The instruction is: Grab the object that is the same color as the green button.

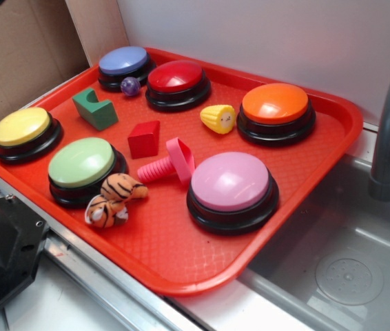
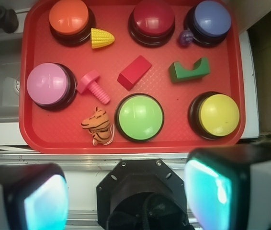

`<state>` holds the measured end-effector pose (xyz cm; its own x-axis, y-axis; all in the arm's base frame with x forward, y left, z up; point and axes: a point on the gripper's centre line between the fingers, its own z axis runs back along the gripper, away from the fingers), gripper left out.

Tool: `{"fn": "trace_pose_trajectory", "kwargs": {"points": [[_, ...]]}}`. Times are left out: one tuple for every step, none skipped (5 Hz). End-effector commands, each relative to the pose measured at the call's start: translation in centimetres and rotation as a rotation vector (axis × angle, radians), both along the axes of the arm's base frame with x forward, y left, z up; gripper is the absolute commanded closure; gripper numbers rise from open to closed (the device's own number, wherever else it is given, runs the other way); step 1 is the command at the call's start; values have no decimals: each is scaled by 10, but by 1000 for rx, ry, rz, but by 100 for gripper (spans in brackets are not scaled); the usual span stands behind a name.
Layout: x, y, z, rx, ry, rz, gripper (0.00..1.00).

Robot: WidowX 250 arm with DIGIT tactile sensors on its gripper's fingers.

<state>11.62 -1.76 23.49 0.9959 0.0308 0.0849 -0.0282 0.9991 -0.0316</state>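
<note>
So far nothing is grabbed: the gripper (image 2: 126, 191) hangs back off the tray (image 2: 135, 143), jaws spread wide and empty. The green block (image 2: 189, 71) lies untouched between the blue button (image 2: 212, 18) and yellow button (image 2: 218, 114), beyond the green button (image 2: 139, 117). Reaching, descending and closing all remain.

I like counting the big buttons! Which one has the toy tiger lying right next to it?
The green button. The toy tiger lies against its base at the tray's front edge; no other button has it close by.
</note>
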Motion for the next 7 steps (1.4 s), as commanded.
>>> {"fn": "trace_pose_trajectory", "kwargs": {"points": [[0,0,0,0,0,0,0],[6,11,-6,-31,-33,65,0],[22,34,-9,-57,-69,179,0],[35,58,-21,-85,-80,312,0],[49,82,-42,-83,-77,471,0],[60,100,-61,-105,-103,628,0],[73,111,-82,-100,-102,689,0]]}}
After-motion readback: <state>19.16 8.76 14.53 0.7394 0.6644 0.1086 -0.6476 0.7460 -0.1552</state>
